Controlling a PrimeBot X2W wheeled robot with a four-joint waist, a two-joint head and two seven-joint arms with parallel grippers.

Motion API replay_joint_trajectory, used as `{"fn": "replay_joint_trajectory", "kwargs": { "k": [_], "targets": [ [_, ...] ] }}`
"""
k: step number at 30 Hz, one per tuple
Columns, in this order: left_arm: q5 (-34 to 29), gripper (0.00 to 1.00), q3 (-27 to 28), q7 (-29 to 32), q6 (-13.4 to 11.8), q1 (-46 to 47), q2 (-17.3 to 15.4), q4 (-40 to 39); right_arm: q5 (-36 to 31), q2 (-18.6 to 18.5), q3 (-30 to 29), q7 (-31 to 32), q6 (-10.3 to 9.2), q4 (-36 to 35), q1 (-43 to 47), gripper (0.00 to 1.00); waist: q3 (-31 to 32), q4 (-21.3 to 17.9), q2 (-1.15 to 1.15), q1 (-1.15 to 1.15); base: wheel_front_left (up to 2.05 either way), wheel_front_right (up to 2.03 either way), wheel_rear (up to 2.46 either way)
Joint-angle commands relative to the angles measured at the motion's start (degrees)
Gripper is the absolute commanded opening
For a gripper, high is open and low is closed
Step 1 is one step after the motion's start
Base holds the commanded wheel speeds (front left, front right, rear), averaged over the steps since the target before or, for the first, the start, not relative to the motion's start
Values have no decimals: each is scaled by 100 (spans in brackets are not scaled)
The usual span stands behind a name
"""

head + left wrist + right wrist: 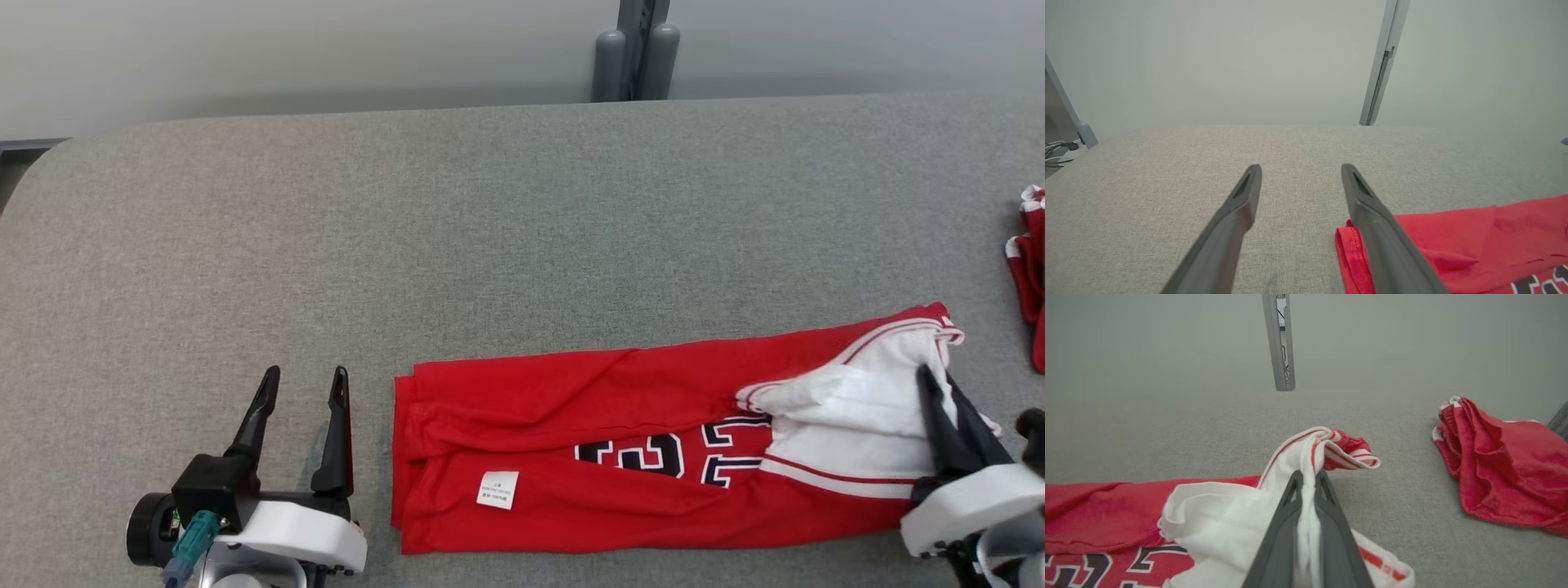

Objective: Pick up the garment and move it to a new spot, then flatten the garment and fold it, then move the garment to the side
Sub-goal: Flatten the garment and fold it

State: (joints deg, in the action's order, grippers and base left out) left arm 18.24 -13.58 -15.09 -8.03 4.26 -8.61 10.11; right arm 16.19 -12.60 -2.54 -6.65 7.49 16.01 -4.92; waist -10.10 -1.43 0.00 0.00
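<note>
Across the grey table [490, 204], red garment [571, 392] lengthwise left-to-right, white-lined end rightward.

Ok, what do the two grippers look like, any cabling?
The left gripper and right gripper each have two long, dark, tapered fingers slotted near the tip, on a white housing. The left also shows a black block, a round black module and a teal connector with a blue cable.

Light soft, even, bright. Bench [522, 204] weave sharp from head; dim shadow band along its far edge. Wall [1208, 61] hazy in wrist views; my left end effector [1298, 168] blurs toward lens.
</note>
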Motion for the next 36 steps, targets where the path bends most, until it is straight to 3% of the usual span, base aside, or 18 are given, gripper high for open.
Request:
{"fn": "replay_joint_trajectory", "kwargs": {
  "k": [1,7,13,26,36],
  "targets": [
    [1,100,34,-6,26,-9,-30,-4,-78,44,78,137,1,-277,71,0,19,-15,0,0,0,0,0],
    [26,100,19,-6,52,-35,-7,7,-214,317,859,856,1,-1632,65,0,84,-33,0,0,0,0,0],
    [25,100,-28,-5,82,73,2,29,16,605,1948,1111,1,-2072,-229,0,70,56,0,0,0,0,0],
    [4,100,-118,-4,138,250,102,104,1122,958,3735,518,1,-599,-951,0,-114,398,0,0,0,0,0],
    [-47,100,-171,-2,218,367,169,177,1965,955,4559,-221,1,321,-1644,0,-250,557,0,0,0,0,0]
  ]
}}
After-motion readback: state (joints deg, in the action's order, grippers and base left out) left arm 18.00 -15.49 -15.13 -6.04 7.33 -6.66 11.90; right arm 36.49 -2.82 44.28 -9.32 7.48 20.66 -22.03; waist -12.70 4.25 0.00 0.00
